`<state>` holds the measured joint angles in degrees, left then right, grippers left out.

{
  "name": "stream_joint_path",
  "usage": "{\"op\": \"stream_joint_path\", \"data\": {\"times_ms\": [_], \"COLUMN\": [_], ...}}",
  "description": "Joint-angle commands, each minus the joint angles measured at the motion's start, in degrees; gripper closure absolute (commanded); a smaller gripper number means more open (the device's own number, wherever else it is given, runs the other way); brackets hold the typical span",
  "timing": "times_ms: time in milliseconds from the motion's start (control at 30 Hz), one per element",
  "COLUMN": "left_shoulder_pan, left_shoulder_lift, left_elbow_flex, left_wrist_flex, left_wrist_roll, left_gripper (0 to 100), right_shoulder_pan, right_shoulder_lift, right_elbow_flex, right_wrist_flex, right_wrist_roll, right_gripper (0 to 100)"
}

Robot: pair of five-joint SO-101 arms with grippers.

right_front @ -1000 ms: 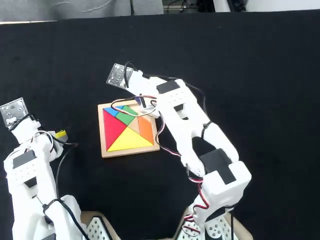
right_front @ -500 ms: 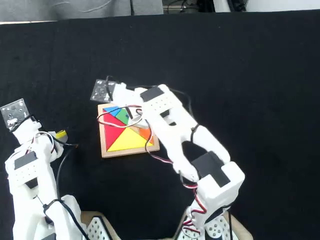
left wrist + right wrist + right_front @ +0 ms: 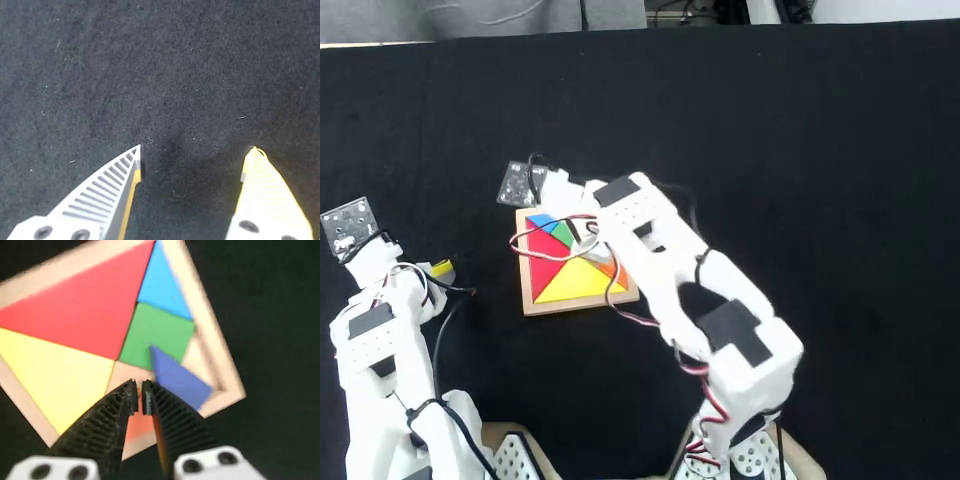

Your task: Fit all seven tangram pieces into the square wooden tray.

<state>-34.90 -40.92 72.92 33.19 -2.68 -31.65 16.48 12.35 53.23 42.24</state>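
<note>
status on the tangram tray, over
Left gripper open over black cloth. Right gripper shut, over tray. Dark blue piece askew on green square, not seated. Nothing in the way.

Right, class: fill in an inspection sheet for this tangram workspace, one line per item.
Surface: black cloth, flat.
Job's things: wooden tray holds red triangle, yellow triangle, light blue triangle, green square and orange piece, which is partly under a gripper. The dark blue piece lies askew beside bare wood.
Clutter: nothing seen.
Grippers: left gripper open over bare cloth; right gripper shut over the tray.
Cables: right arm's wires loop over the tray.
Surroundings: grey material beyond the far edge.
</note>
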Motion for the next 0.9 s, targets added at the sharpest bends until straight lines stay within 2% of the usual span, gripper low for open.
{"op": "stream_joint_path", "data": {"times_ms": [0,400,500,600,667,733,867], "left_shoulder_pan": [0.75,0.75,0.75,-0.40,-1.80,-1.89,-2.42], "left_shoulder_lift": [-1.23,-1.23,-1.32,-1.85,-0.88,1.49,14.15], "left_elbow_flex": [-0.31,-0.31,-0.31,-2.24,-6.37,-12.44,-28.79], "left_wrist_flex": [-0.79,-0.79,-0.79,-2.64,-3.96,-1.05,7.65], "left_wrist_roll": [-0.53,-0.53,-0.53,-1.67,-6.15,-10.02,-11.87], "left_gripper": [68,68,68,68,68,68,68], "right_shoulder_pan": [1.14,5.10,6.42,15.03,23.03,29.01,30.07], "right_shoulder_lift": [1.19,8.31,4.18,-5.14,-9.80,-10.77,-7.69], "right_elbow_flex": [-6.37,-16.66,-18.95,-21.93,-21.05,-18.51,-13.76], "right_wrist_flex": [0.44,0.53,7.38,12.66,10.29,8.53,9.93], "right_wrist_roll": [-0.88,-0.97,-1.05,-5.89,-10.81,-12.75,-9.05], "right_gripper": [98.8,98.8,98.8,98.8,98.8,98.8,98.8]}}
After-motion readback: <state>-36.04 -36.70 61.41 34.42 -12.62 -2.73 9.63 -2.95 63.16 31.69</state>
